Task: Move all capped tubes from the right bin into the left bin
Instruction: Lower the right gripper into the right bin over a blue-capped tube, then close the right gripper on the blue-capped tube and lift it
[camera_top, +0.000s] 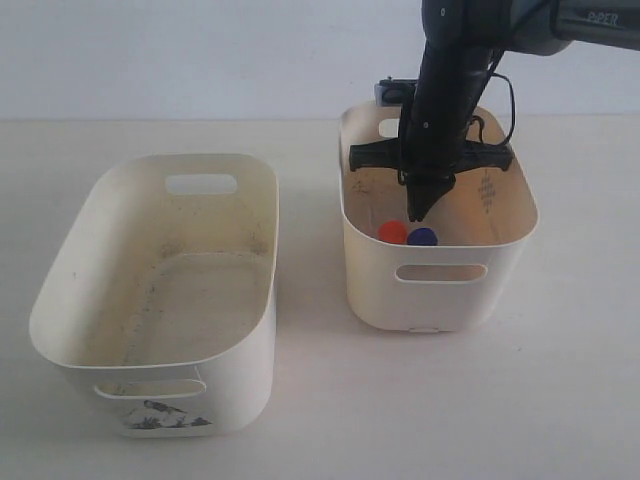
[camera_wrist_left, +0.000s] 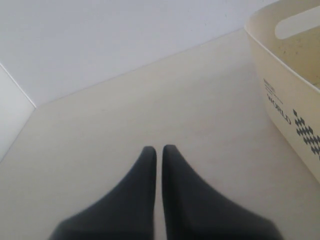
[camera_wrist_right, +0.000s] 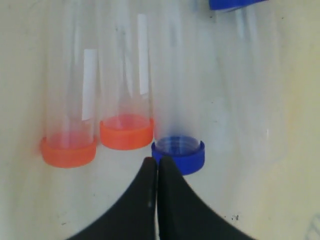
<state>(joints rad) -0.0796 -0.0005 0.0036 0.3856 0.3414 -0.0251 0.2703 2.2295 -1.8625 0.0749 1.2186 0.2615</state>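
Hanging inside the right bin (camera_top: 372, 288), the right tool (camera_wrist_right: 157, 162) is clenched empty above a blue-capped tube (camera_wrist_right: 178, 155); it must spread first.

Pale cream tabletop (camera_wrist_left: 150, 100) spreading under and ahead of the left fingers (camera_wrist_left: 142, 190), white wall (camera_wrist_left: 100, 35) rising beyond them, white side panel (camera_wrist_left: 10, 115) meeting it at a corner, cream storage bin off to the right, partly out of view

Plain white wall (camera_top: 200, 50) behind; cream tabletop (camera_top: 320, 400), soft even light.
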